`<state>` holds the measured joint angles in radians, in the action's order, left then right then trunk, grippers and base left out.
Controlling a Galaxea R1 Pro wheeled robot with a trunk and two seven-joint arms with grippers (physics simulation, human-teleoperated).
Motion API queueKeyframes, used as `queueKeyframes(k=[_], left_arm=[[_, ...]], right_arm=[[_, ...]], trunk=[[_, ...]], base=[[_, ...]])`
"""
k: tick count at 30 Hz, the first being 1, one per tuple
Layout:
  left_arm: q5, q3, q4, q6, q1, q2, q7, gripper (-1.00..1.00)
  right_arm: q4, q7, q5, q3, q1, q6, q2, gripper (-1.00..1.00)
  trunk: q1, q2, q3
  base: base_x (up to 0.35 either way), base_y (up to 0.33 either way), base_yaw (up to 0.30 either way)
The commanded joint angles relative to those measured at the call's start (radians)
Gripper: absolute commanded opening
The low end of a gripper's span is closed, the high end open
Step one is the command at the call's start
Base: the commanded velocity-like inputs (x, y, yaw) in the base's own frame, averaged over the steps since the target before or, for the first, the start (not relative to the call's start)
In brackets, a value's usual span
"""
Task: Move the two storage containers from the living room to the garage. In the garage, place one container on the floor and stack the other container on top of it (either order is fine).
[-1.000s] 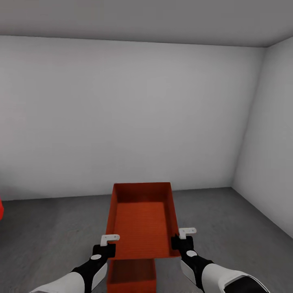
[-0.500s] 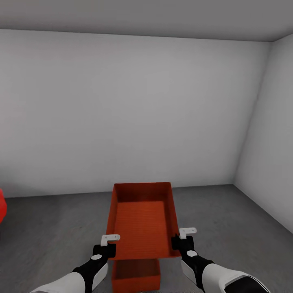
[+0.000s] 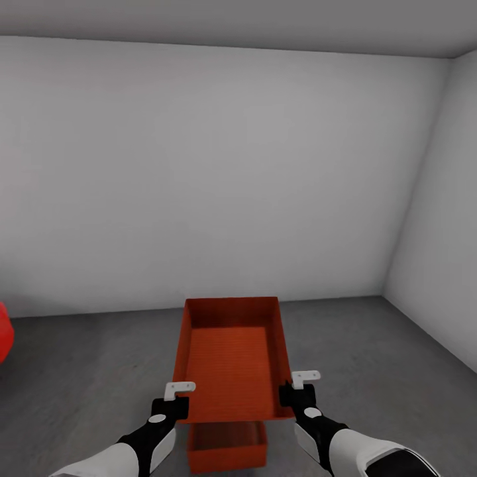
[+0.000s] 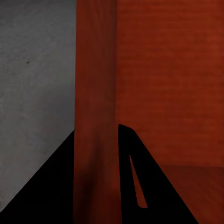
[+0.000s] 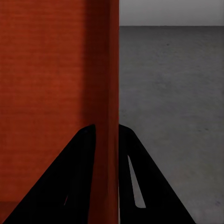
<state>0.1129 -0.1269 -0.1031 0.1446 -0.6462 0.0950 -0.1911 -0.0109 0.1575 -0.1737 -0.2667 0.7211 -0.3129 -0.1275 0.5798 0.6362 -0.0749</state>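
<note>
I hold an orange-red storage container (image 3: 232, 358) in the air in front of me, its open top facing up. My left gripper (image 3: 177, 397) is shut on its left wall (image 4: 95, 116) near the near corner. My right gripper (image 3: 297, 389) is shut on its right wall (image 5: 103, 93). The second storage container (image 3: 227, 446) stands on the dark grey concrete floor (image 3: 93, 371) directly below the held one; I see its near part under the held bin's near edge.
I face a bare white-grey wall (image 3: 218, 179), with a side wall (image 3: 437, 232) at the right. A bit of the red car (image 3: 3, 331) shows at the left edge. Bare grey floor (image 5: 172, 93) spreads on both sides of the bins.
The view has shifted: the floor container now shows farther from me and a little to the right under the held bin, and more of the red car shows. Both grips are unchanged.
</note>
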Motion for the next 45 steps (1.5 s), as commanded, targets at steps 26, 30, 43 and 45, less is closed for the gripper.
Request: queueKeyframes(k=[26, 30, 43, 45], left_arm=[[-0.002, 0.004, -0.003, 0.003, -0.001, 0.002, -0.008, -1.0], [-0.002, 0.004, -0.003, 0.003, -0.001, 0.002, -0.008, -1.0], [-0.002, 0.004, -0.003, 0.003, -0.001, 0.002, -0.008, -1.0], [-0.002, 0.004, -0.003, 0.003, -0.001, 0.002, -0.008, -1.0]], right_arm=[[-0.003, 0.004, -0.012, 0.04, 0.001, -0.003, -0.014, -1.0], [-0.003, 0.004, -0.012, 0.04, 0.001, -0.003, -0.014, -1.0], [-0.003, 0.004, -0.012, 0.04, 0.001, -0.004, -0.014, -1.0], [-0.003, 0.004, -0.012, 0.04, 0.001, -0.003, -0.014, -1.0]], trunk=[[0.0, 0.002, -0.044], [0.0, 0.002, -0.05], [0.0, 0.002, -0.071], [0.0, 0.002, -0.074]], base=[[0.009, 0.019, 0.0], [0.0, 0.0, 0.0], [0.0, 0.0, 0.0], [0.0, 0.0, 0.0]])
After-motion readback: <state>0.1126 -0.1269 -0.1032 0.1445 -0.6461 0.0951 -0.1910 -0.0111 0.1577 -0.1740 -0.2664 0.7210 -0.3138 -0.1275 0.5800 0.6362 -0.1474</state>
